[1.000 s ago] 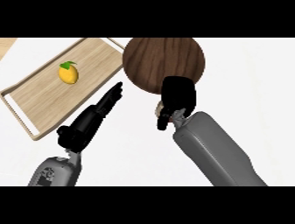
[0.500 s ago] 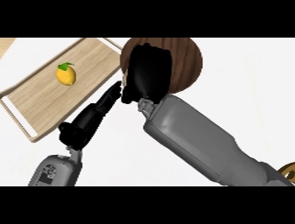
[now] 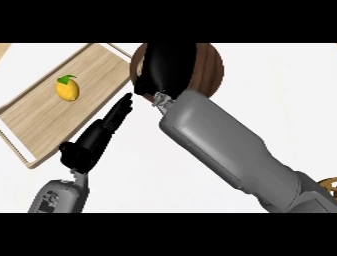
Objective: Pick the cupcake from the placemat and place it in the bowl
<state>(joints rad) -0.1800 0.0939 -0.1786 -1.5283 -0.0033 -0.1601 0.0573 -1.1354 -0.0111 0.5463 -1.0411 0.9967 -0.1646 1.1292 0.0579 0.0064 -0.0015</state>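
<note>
Lemon [image 3: 67, 90] on tray [image 3: 23, 117] (far left), bowl [image 3: 211, 65] right of tray, behind forearms

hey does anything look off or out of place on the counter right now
Mostly tidy. One oddity: a lemon lies alone on the wooden tray, and the cupcake barely shows in the right hand. The right hand covers much of the dark bowl, hiding its inside. The left hand rests open beside the tray.

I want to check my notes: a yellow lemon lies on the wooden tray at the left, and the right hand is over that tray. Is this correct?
Not quite. In the head view the lemon does lie on the wooden tray, but the right hand is over the dark brown bowl, not the tray.
</note>
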